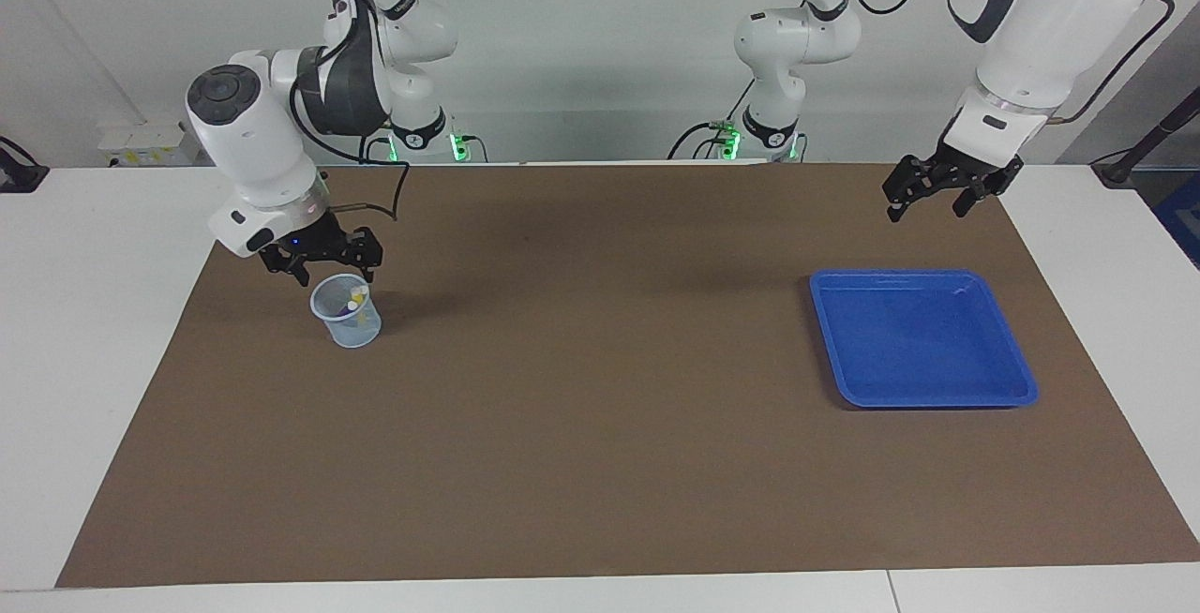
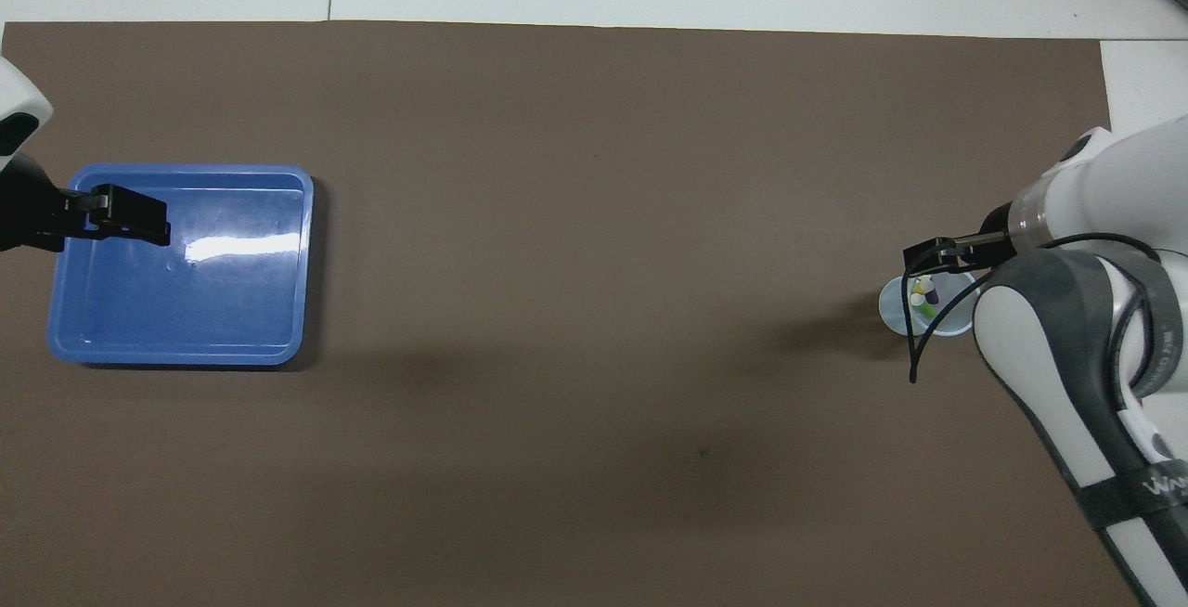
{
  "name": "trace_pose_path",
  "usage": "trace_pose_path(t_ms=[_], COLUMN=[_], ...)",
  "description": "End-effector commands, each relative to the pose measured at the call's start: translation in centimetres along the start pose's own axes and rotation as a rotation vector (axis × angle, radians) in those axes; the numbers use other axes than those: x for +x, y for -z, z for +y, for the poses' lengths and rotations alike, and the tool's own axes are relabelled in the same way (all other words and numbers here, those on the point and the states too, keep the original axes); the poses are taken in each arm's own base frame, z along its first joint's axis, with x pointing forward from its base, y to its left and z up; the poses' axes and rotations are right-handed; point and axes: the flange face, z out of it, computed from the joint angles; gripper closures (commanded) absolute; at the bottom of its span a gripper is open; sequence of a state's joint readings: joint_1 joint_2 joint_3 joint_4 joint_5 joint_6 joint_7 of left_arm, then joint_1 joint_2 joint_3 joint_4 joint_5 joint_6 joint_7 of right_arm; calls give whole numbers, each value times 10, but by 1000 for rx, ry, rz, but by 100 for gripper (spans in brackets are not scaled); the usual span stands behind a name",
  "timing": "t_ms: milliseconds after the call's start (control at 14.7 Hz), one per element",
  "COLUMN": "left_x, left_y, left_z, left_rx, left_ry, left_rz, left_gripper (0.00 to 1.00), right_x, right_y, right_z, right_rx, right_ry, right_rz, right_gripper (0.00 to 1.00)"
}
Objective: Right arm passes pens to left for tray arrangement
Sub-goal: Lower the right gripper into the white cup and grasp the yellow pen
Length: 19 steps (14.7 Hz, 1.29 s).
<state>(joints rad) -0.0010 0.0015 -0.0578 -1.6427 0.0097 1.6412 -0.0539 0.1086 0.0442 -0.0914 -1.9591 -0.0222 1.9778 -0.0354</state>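
Three pens [image 1: 354, 298] [image 2: 922, 292] stand pale caps up in a small translucent cup [image 1: 348, 329] [image 2: 891, 312] toward the right arm's end of the table. My right gripper [image 1: 338, 279] [image 2: 931, 259], with its blue light, hangs open just over the cup's rim and holds nothing. The blue tray [image 1: 923, 274] [image 2: 186, 170] lies bare toward the left arm's end. My left gripper [image 1: 925, 210] [image 2: 130, 217] waits open in the air above the tray.
A brown mat [image 1: 600, 426] [image 2: 594, 171] covers the table between the cup and the tray. The right arm's black cable [image 2: 928, 347] loops down beside the cup. White table [image 1: 84, 313] borders the mat.
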Motion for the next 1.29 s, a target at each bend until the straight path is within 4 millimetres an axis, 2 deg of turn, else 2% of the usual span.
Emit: trace_pose_path(t_ms=[0,204,340,680,884,1020,1224], left_x=[-6,-6,-6,-6,-6,-6,-6], left_y=[1,1,1,1,1,1,1], left_z=[-1,0,-1,-1,-1,-1,0], left_rx=[5,5,5,5,5,5,5], left_ry=[-3,-5,-3,-3,-3,-3,-3], left_rz=[-6,-6,-6,-6,-6,-6,-6], left_gripper=[0,0,0,0,0,0,0], right_x=[-5,-15,-21,-31,-35,-35,-31], right_y=[-12,-30,-37,-44,-46,-46,-45], right_z=[-9,-11,-20,-18,-7,2,3], right_rx=[6,7,8,11,12,11,9], right_ry=[-2,5,20,21,35,39,42], right_rz=[0,8,26,8,5,6,39], right_gripper=[6,6,6,8,8,14,24])
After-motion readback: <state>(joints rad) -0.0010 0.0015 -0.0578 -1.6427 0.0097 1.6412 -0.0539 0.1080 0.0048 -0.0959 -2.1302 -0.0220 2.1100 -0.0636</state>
